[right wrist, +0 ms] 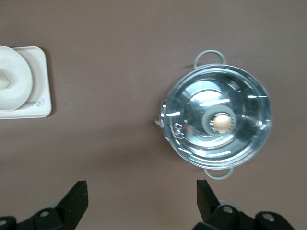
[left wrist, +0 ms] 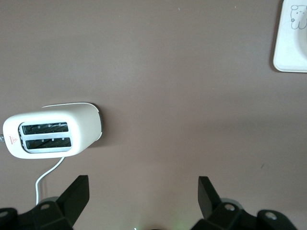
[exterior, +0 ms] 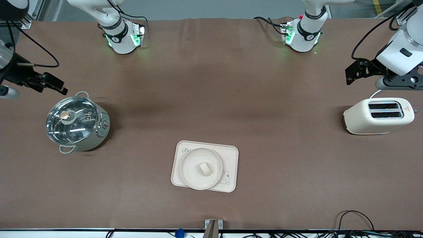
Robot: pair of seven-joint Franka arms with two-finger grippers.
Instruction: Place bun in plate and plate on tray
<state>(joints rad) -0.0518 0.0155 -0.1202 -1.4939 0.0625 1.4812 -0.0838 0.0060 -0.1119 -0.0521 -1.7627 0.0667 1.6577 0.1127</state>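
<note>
The small cream-white bun [exterior: 205,169] lies in the round cream plate [exterior: 190,175]. The plate rests on the cream rectangular tray [exterior: 231,155] with the rabbit drawing, near the front camera at mid-table. The bun [right wrist: 4,79], plate [right wrist: 19,91] and tray [right wrist: 41,103] also show at the edge of the right wrist view; a tray corner [left wrist: 290,52] shows in the left wrist view. My left gripper [exterior: 355,73] is open and empty, up over the table near the toaster. My right gripper [exterior: 53,84] is open and empty, up near the pot.
A cream two-slot toaster [exterior: 378,116] with a white cord stands at the left arm's end, also in the left wrist view [left wrist: 53,134]. A steel pot with a glass lid [exterior: 76,124] stands at the right arm's end, also in the right wrist view [right wrist: 216,122].
</note>
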